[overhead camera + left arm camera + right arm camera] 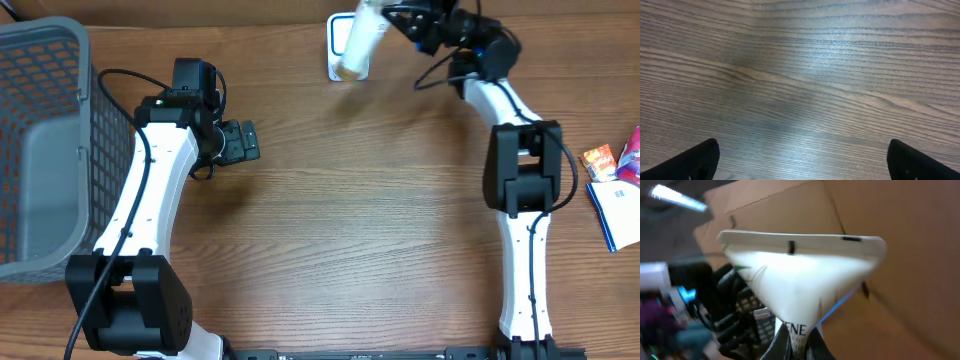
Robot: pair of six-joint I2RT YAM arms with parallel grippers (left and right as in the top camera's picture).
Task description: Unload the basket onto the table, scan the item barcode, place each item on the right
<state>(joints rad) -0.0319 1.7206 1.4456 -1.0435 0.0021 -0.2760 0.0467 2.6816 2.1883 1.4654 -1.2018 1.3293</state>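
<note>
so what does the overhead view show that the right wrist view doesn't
Only the overhead shows the whole layout: the grey basket on the left, the left gripper open over the bare wooden table, and the packets at the right edge.

Only the right wrist shows the tube's flat crimped end up close, with brown cardboard behind it.

Both show the white tube clamped in the right gripper.

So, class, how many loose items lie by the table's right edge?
3: an orange packet, a pink packet right of it, a blue-and-white booklet below. Others may lie out of frame.
</note>
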